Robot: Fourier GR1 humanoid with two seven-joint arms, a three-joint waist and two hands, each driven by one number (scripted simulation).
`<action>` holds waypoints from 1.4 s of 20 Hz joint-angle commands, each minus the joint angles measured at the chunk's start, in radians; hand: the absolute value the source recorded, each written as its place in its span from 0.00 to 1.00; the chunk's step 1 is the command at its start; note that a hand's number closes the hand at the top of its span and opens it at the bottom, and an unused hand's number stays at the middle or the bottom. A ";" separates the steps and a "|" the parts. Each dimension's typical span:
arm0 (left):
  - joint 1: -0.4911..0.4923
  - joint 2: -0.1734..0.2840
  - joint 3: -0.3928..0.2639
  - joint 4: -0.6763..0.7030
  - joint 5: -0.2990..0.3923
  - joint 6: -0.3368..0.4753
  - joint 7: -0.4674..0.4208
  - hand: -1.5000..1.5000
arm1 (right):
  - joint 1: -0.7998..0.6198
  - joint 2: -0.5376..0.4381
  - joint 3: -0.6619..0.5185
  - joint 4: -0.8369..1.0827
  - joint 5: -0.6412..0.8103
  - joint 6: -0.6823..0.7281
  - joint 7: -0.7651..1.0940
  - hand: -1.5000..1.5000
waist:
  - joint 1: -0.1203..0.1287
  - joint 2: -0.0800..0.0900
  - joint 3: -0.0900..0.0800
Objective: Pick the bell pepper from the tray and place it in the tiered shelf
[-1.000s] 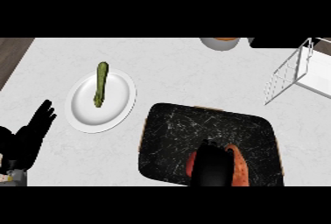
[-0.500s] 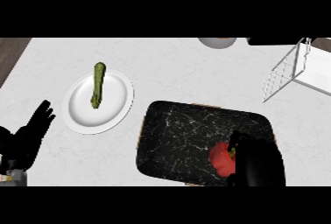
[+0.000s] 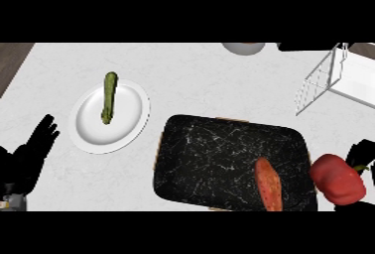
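The right hand now sits past the tray's right edge, with the red bell pepper carried off the tray alongside it. The orange sweet potato, earlier hidden under the hand, now lies uncovered on the tray.

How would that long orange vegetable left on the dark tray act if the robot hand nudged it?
The orange vegetable looks firm and solid, so it would probably slide or turn as one stiff piece. Its rounded, tapering shape suggests it could roll sideways across the dark tray, likely curving rather than going straight. The tray looks flat, with no raised rim to stop it.
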 commanded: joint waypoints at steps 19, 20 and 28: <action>0.000 -0.017 0.010 -0.001 -0.015 -0.032 -0.004 0.50 | -0.414 -0.511 -0.804 0.066 -0.757 0.266 0.298 1.00 | 0.017 0.001 -0.004; -0.042 0.008 0.020 -0.038 -0.007 -0.024 0.070 0.50 | -0.453 -0.560 -0.766 0.120 -0.737 0.255 0.300 1.00 | 0.028 0.003 -0.004; 0.023 -0.019 0.021 -0.050 -0.024 -0.059 0.016 0.50 | -0.495 -0.703 -0.723 0.395 -0.693 0.235 0.172 1.00 | 0.037 0.005 -0.002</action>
